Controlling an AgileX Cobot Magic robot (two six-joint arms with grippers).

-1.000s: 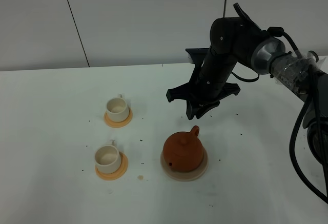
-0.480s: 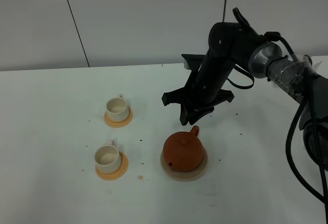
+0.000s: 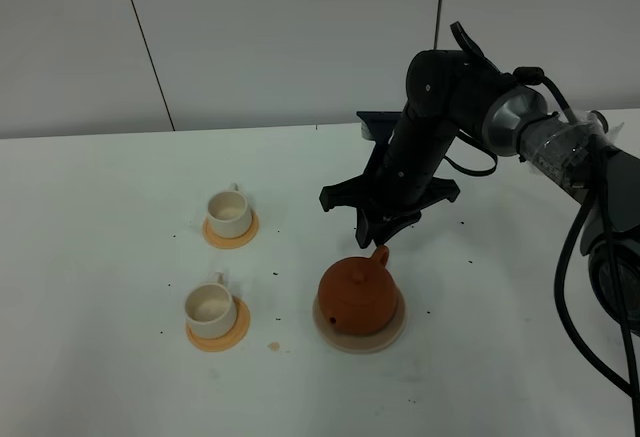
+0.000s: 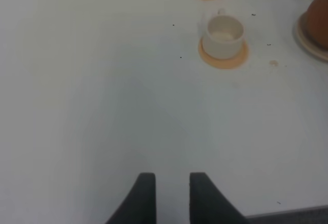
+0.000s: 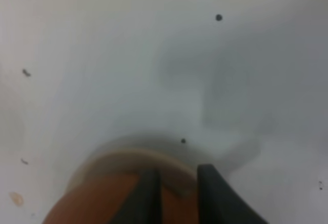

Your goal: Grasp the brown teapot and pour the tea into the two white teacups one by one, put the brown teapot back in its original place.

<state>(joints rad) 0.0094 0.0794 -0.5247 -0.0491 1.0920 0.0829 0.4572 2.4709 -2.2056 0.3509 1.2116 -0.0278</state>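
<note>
White counter (image 3: 100,257), pale wall (image 3: 250,37) behind. Brown clay teapot (image 3: 357,297) sits on its tan disc (image 3: 392,337); far cup (image 3: 229,212) at its ten o'clock, near cup (image 3: 210,304) at nine. Right tool (image 3: 380,232), jaws narrowly parted and empty, hovers just over the loop handle (image 3: 380,254). Likely heavy, smooth and breakable: grip the handle firmly.

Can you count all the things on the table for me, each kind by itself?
brown teapot: 1
white teacups: 2
orange coasters under the cups: 2
beige disc under the teapot: 1
Total: 6
</note>
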